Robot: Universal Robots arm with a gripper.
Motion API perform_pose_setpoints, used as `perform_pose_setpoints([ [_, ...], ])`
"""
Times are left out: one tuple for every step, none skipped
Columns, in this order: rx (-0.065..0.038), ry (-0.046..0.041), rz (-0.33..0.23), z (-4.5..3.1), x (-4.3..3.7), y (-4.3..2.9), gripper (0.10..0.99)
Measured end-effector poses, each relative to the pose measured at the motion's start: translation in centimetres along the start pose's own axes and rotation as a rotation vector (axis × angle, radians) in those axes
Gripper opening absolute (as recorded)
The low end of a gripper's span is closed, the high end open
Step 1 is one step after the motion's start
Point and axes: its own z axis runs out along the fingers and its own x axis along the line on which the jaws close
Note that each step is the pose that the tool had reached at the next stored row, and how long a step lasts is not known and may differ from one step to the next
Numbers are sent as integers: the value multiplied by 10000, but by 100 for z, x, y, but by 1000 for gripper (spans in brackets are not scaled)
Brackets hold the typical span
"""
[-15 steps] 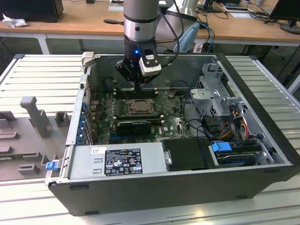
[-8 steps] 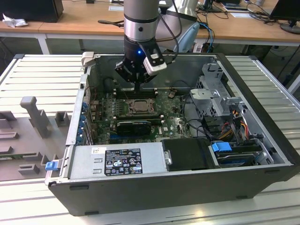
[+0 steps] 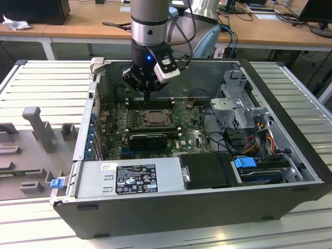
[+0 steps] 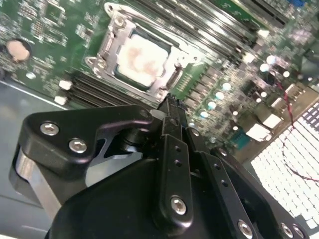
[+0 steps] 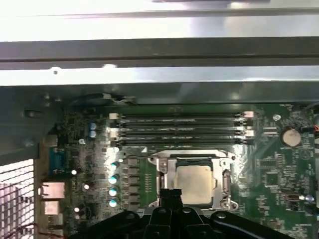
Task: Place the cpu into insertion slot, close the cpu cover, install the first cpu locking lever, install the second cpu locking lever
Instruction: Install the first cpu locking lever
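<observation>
Work is standing at the locking-lever stage, by my judgement. The cpu [image 5: 195, 183] is sitting flat in its socket on the motherboard [image 3: 192, 137], its pale metal top showing through the square window of the cpu cover [image 5: 164, 172]. The cover is lying down over the socket and framing the chip on all sides, so placing and closing are reading as done.

The end effector [image 3: 148, 97] is hanging inside the open computer case [image 3: 207, 207], which is resting on the slatted counter [image 3: 21, 83]. In the second wrist view its fingers [image 4: 172, 124] are pressing together to a single narrow tip, and they are gripping nothing. That tip is sitting just beside one corner of the cover frame, on the side toward the rear memory slots [image 5: 182, 127]. Whether it is touching the frame or the board is not readable.

Whether either of the locking levers is latched is not readable either, so I am recording neither as installed.

Lever work from this stance is calling for a controlled push with the closed tip against thin spring wire. The risk lies in the tip slipping onto the chip top or the small parts around the socket.
</observation>
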Motion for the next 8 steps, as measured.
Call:
perform_pose_setpoints([
  [-26, 0, -6, 8, 74, -1, 106],
  [-43, 1, -14, 14, 121, -2, 106],
  [-52, 1, -20, 17, 150, -1, 106],
  [-59, 1, -22, 19, 189, 2, 106],
  [-61, 1, -26, 19, 218, 3, 106],
  [-62, -1, -30, 20, 245, 4, 106],
  [-63, -3, -31, 20, 270, 5, 106],
  [-64, -5, -32, 20, 304, 5, 106],
])
